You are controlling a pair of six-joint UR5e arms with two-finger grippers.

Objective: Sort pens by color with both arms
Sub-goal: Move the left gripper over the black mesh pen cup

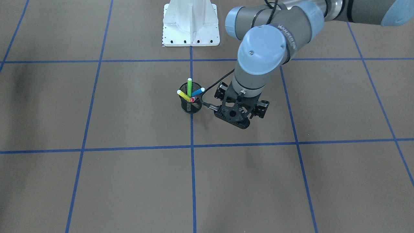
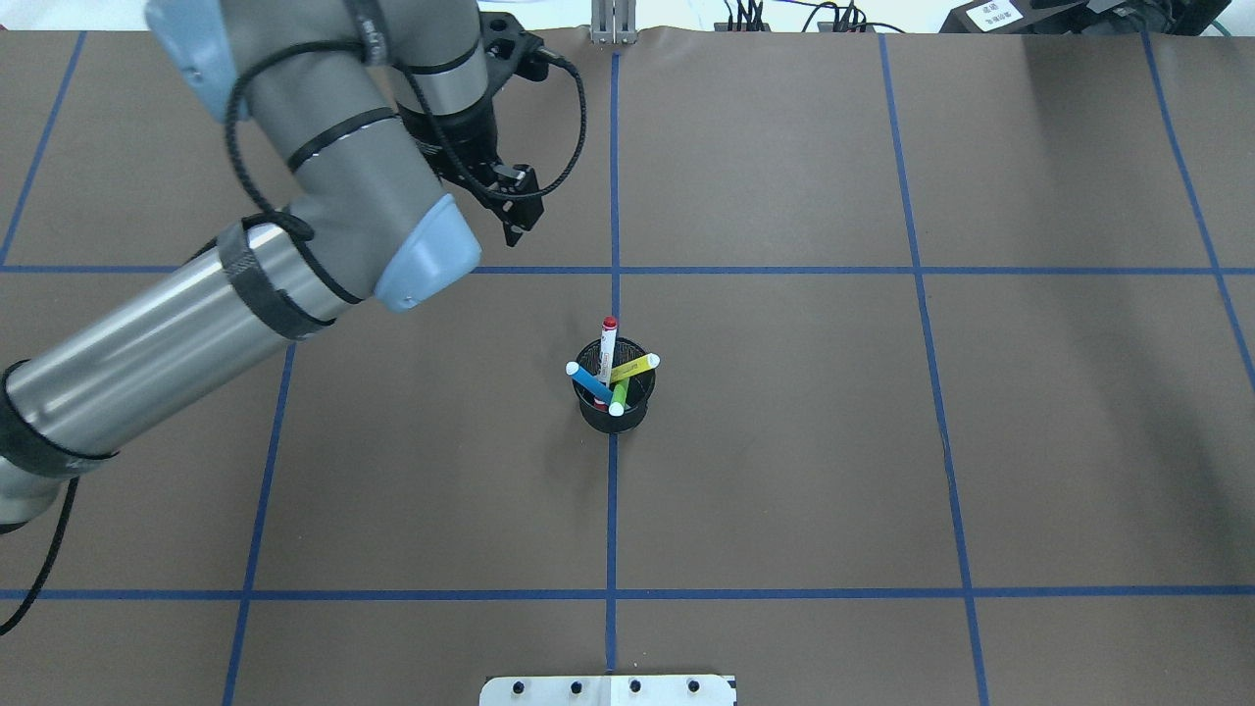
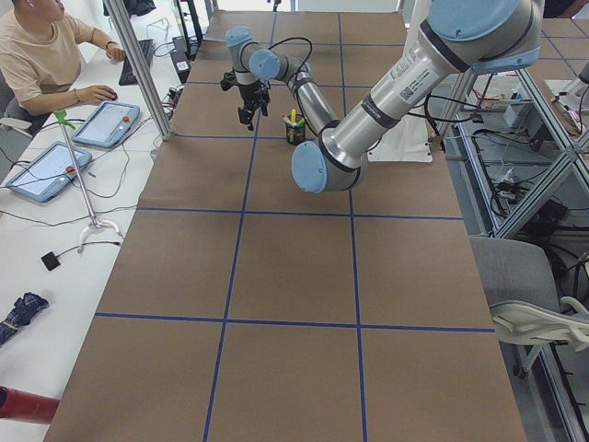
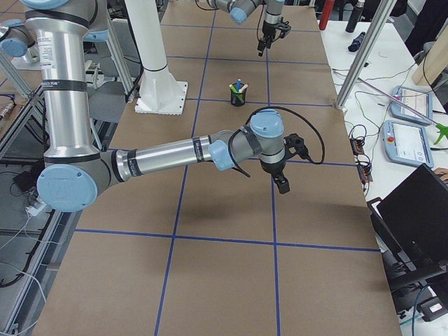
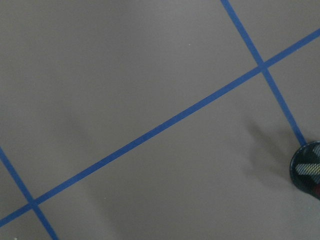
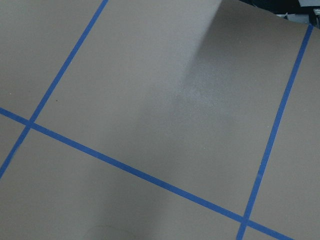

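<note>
Left gripper [image 1: 242,120] is hovering, wide open; right gripper [image 4: 282,183] likewise. Pens [image 1: 189,86] are leaning in mesh cup [image 1: 191,108] near the former: probably light, stiff, slick; pinching exposed upper barrels advisable.

Four pens lean apart in a black mesh cup [image 2: 614,417] at the middle of the brown desk [image 2: 882,441]: a blue pen [image 2: 589,381], a yellow pen [image 2: 635,368] and a lime green pen [image 2: 619,397], all pale-tipped, and a white-barrelled pen [image 2: 607,348] with its red end up. The left arm [image 2: 324,176] holds its pincer [image 2: 512,233] pointing down, above the desk and apart from the cup. The right arm [image 4: 168,154] reaches across the desk, its pincer [image 4: 282,184] well apart from the pens.
</note>
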